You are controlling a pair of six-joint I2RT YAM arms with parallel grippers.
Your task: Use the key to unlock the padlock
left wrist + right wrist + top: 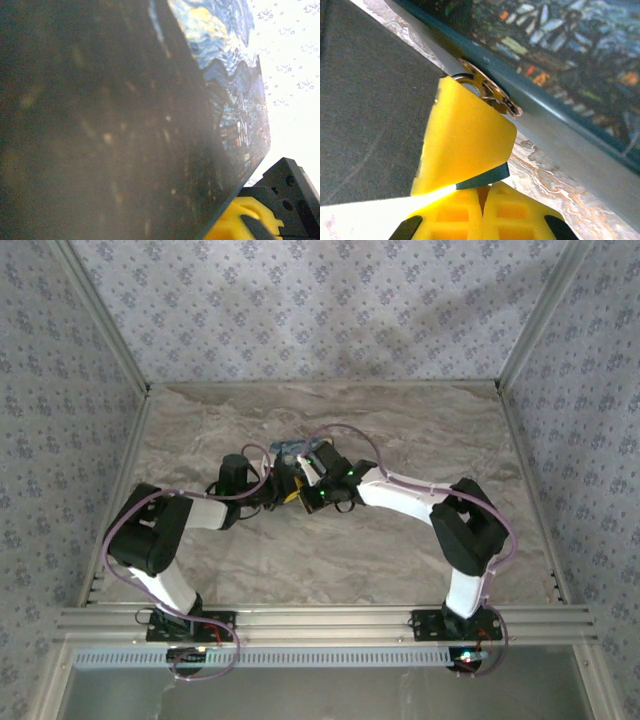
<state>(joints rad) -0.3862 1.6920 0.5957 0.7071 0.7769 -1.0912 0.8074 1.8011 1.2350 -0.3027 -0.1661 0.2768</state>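
Note:
The box (296, 451) is a flat body printed with a blue night-sky painting, held at the table's middle where both arms meet. In the left wrist view its dark side and painted face (225, 75) press close to the lens and partly hide my left gripper's fingers. My left gripper (278, 487) reaches it from the left. A brass clasp shows past the yellow fingertips of my right gripper (470, 125), which is shut. The clasp is fixed to the box's grey edge (555, 125). The painted face (560, 40) lies beyond.
The marbled table (400, 550) spreads around the arms, with patterned walls (320, 310) behind and at both sides. A yellow finger (240, 220) and black housing (290, 190) show past the box's lower edge in the left wrist view.

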